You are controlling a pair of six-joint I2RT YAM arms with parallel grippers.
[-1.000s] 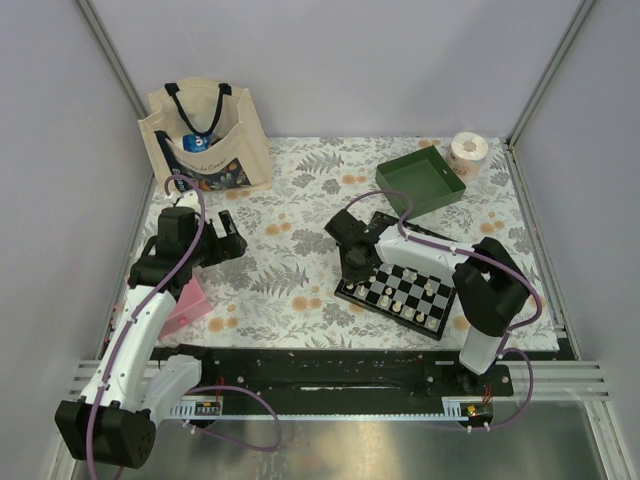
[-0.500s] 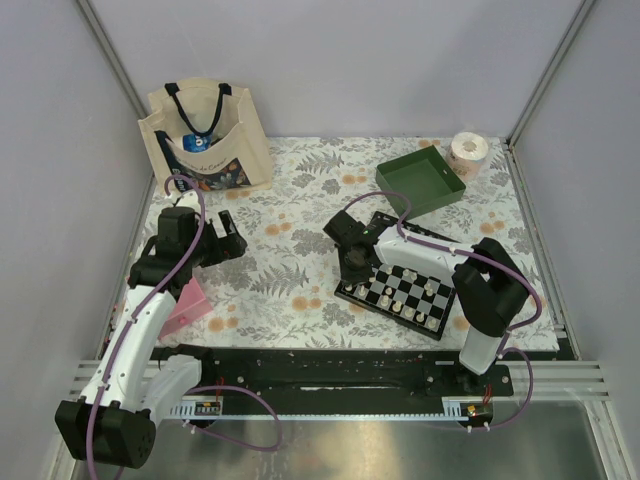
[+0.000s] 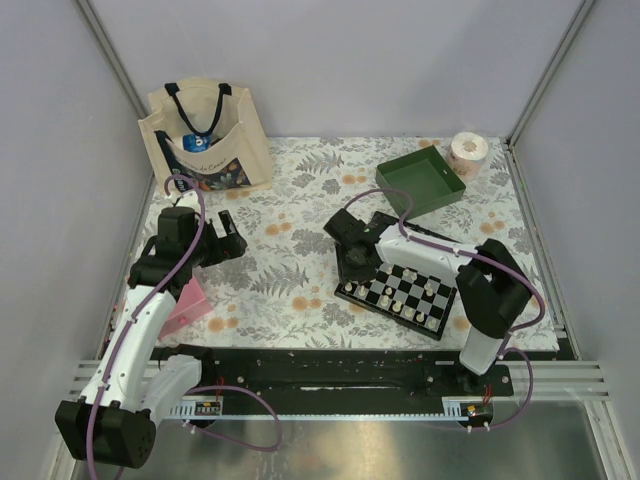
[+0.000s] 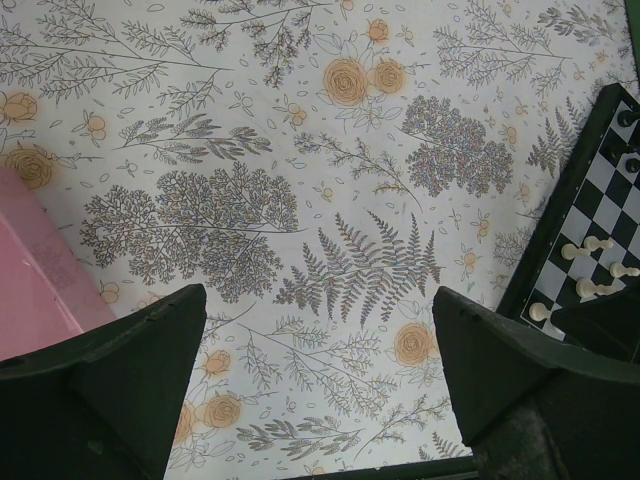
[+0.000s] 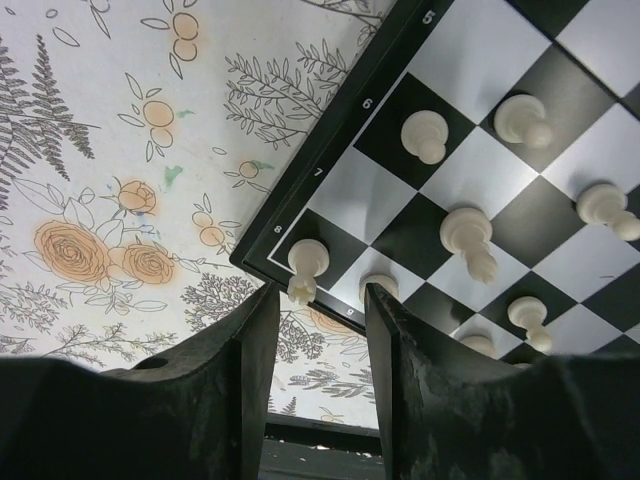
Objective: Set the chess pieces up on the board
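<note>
Chess pieces [image 5: 465, 235], tiny cream-white figurines, stand on small black-and-white checkered board [image 5: 340, 130], right of frame; corner piece [image 5: 303, 270] sits at tips of right claw [image 5: 320, 295], narrowly parted, unclamped, so sideways drift could topple it; left claw [image 4: 320, 300] wide, empty.

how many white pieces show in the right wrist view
8 white pieces: one at the corner, one beside it, two near the top, one central, one far right, two bottom right. Others may be hidden.
</note>
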